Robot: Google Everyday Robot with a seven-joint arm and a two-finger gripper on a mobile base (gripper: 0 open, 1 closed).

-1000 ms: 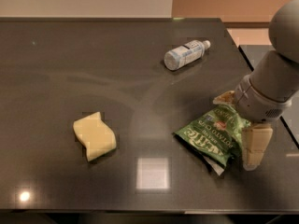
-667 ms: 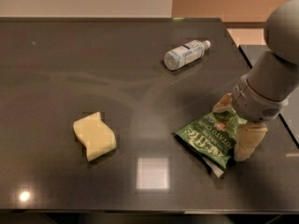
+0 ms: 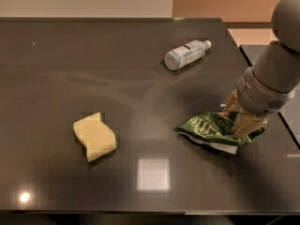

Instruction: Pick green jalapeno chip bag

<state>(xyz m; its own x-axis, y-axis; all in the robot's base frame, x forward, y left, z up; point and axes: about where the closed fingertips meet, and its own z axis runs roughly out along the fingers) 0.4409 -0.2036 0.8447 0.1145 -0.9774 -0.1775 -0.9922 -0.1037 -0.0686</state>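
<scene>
Tool (image 3: 238,121) of the grey arm (image 3: 272,81) hangs low over the right end of the crinkly glossy green jalapeno chip bag (image 3: 204,124), which lies near the right edge of the dark surface (image 3: 93,55), likely placed to pinch its bunched end, though whether it grips I cannot tell
</scene>
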